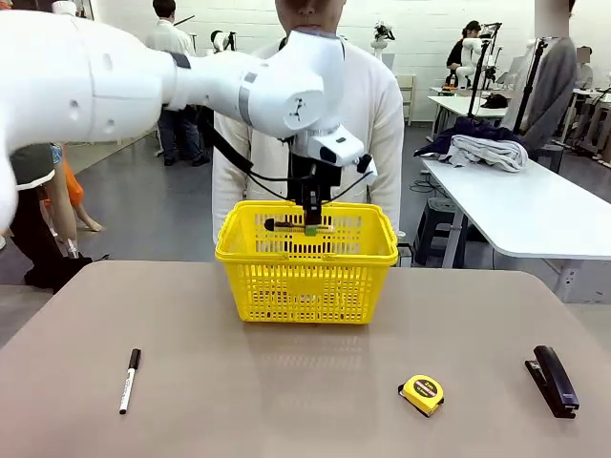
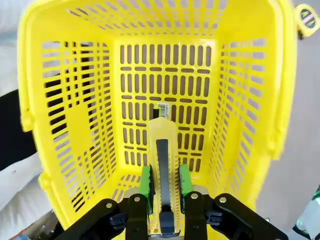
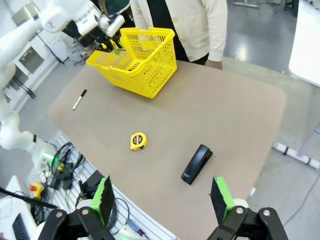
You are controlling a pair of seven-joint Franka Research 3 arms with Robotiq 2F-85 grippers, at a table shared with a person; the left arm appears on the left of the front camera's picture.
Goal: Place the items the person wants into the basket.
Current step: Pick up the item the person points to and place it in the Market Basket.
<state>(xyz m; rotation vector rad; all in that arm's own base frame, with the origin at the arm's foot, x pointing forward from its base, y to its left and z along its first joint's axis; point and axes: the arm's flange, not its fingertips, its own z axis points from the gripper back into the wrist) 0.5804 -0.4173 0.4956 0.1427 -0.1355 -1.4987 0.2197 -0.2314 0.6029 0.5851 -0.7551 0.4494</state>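
L gripper (image 2: 164, 181) is clamped on the yellow-and-black utility knife (image 2: 162, 150), w/ green pads on both flanks of its body. In the front view it hangs at frame centre, right over the basket (image 1: 305, 286). The knife (image 1: 284, 226) is held roughly level at about rim height, not yet down on the basket floor. R gripper (image 3: 162, 197) stands wide open w/ nothing in it, at the bottom of its wrist view.

Risks, as judged:
- Release from this height: the knife could bounce, or its nose could jam in a lattice slot.
- Knife lies crosswise, so a small drift toward frame left or right may clip the rim or a folded handle and tip it out onto the table (image 1: 286, 401).
- Person (image 1: 377, 124) stands close behind the basket at top centre, so a wide retreat swing could come near them.
- Next pick may go wrong: the tape measure (image 1: 422, 393) sits near the stapler (image 1: 552, 380) at lower right, and the marker (image 1: 129, 380) lies alone at lower left. Which one the person wants can't be told here.

Count:
- Basket: 1
- Utility knife: 1
- Stapler: 1
- Tape measure: 1
- Marker: 1
- Grippers: 2
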